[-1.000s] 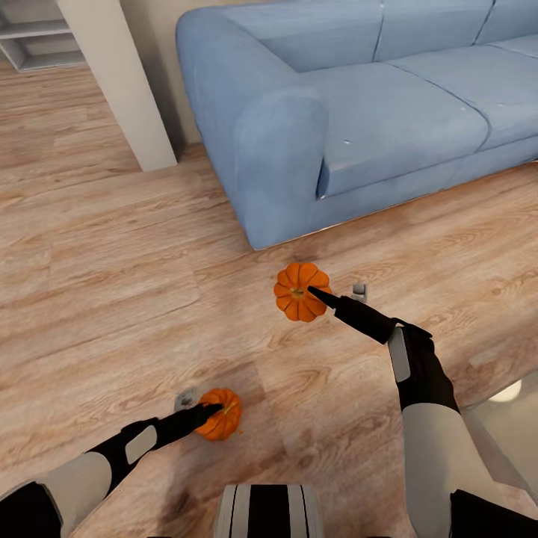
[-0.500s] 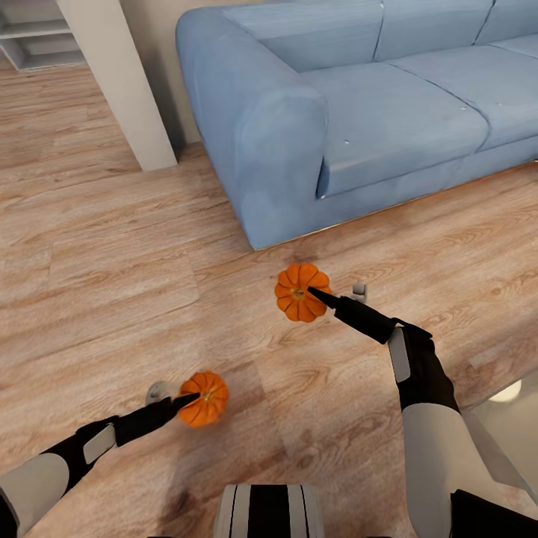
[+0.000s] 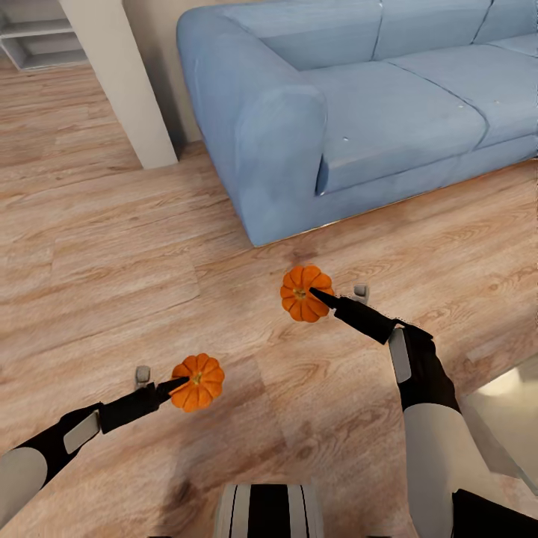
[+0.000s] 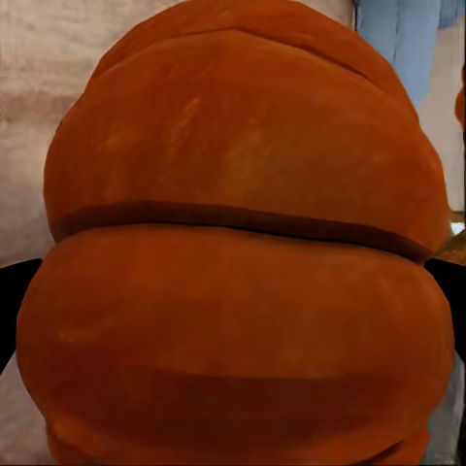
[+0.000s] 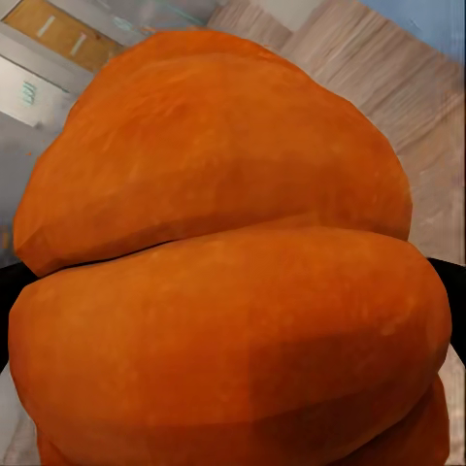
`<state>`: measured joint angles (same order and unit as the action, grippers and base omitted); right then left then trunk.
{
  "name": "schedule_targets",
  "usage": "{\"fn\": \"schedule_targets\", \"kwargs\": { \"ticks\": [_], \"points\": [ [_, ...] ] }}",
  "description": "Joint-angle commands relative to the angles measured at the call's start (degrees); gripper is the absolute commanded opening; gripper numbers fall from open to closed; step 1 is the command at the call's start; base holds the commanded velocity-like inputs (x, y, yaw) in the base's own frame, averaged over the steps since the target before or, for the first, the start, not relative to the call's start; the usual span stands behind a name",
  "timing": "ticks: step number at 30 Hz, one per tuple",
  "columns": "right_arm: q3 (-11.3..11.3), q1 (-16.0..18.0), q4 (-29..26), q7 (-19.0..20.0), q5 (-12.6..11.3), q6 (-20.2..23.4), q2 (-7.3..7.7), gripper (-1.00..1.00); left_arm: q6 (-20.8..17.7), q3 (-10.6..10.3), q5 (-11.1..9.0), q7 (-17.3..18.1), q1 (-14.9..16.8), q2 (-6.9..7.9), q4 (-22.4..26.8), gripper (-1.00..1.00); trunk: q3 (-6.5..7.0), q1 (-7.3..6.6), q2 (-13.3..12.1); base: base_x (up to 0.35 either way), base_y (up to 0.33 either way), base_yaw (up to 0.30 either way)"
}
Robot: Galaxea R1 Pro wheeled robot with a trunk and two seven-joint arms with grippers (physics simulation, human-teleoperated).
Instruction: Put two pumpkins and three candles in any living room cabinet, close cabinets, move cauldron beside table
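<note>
Two orange ribbed pumpkins hang above the wooden floor in the head view. My left gripper (image 3: 176,384) is shut on the left pumpkin (image 3: 198,381), low at the left. Further right and closer to the sofa, my right gripper (image 3: 323,296) is shut on the right pumpkin (image 3: 303,293). Seen from the left wrist, its pumpkin (image 4: 233,252) sits between black fingertips (image 4: 14,291) at the edges. From the right wrist, the other pumpkin (image 5: 233,262) looms just as close. Candles and cauldron are out of view.
A blue sofa (image 3: 359,104) stands ahead, its arm (image 3: 276,149) nearest me. A pale pillar (image 3: 123,82) rises at the back left, with grey shelving (image 3: 30,37) beyond it. Wooden floor (image 3: 112,269) lies open to the left. My trunk (image 3: 269,512) shows at the bottom.
My left arm has carried its pumpkin up and to the left, off the floor. The right gripper and its pumpkin have barely shifted.
</note>
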<state>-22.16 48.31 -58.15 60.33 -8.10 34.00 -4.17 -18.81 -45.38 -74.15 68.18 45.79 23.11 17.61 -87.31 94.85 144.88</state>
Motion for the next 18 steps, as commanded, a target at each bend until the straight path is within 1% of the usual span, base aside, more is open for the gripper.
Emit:
{"fn": "schedule_targets", "kwargs": {
  "ticks": [1,3,5,6,9,10,11,12,14,18],
  "points": [
    [0.01,-0.02,0.07,-0.91,-0.28,0.31,0.04,-1.00,-0.54,0.09,0.00,0.00,0.00,0.34,0.43,-1.00,0.00,0.00,0.00,-0.308,0.000,0.000],
    [0.01,-0.42,0.31,-4.25,-0.11,0.40,0.05,-1.00,-1.36,0.11,-0.02,0.09,0.00,1.03,1.16,-1.00,0.00,0.00,0.00,-0.324,0.000,0.000],
    [0.01,-1.99,0.33,-7.10,1.04,0.38,0.08,-1.00,-1.52,0.17,-0.02,0.11,0.00,1.18,1.32,-1.00,0.00,0.00,0.00,-0.331,0.000,0.000],
    [0.01,-2.42,0.32,-7.60,1.72,0.37,0.10,-1.00,-1.54,0.34,-0.02,0.11,0.00,1.20,1.34,-1.00,0.00,0.00,0.00,-0.332,0.000,0.000],
    [0.01,-3.73,0.32,-8.41,5.26,0.33,0.04,-1.00,-1.63,1.23,-0.03,0.11,-0.03,1.26,1.36,-1.00,0.00,0.00,0.00,-0.333,0.000,0.000],
    [0.01,-4.05,0.34,-8.54,7.26,0.30,-0.03,-1.00,-1.65,1.56,-0.03,0.11,-0.01,1.30,1.37,-1.00,0.00,0.00,0.00,-0.333,0.000,0.000],
    [0.01,-4.18,0.37,-8.55,8.44,0.29,-0.02,-1.00,-1.62,1.67,-0.03,0.14,-0.02,1.36,1.35,-1.00,0.00,0.00,0.00,-0.334,0.000,0.000],
    [0.01,-4.34,0.39,-8.53,9.08,0.30,0.05,-1.00,-1.60,1.72,-0.03,0.17,-0.01,1.38,1.32,-1.00,0.00,0.00,0.00,-0.311,0.000,0.000],
    [0.01,-4.91,0.40,-8.48,9.50,0.31,0.10,-1.00,-1.60,1.76,-0.03,0.15,-0.03,1.40,1.30,-1.00,0.00,0.00,0.00,-0.178,0.000,0.000],
    [0.07,-5.60,0.40,-8.38,9.73,0.35,0.09,-1.00,-1.60,1.92,-0.03,0.13,-0.04,1.41,1.29,-1.00,0.00,0.00,0.00,-0.036,0.000,0.000]
  ]
}}
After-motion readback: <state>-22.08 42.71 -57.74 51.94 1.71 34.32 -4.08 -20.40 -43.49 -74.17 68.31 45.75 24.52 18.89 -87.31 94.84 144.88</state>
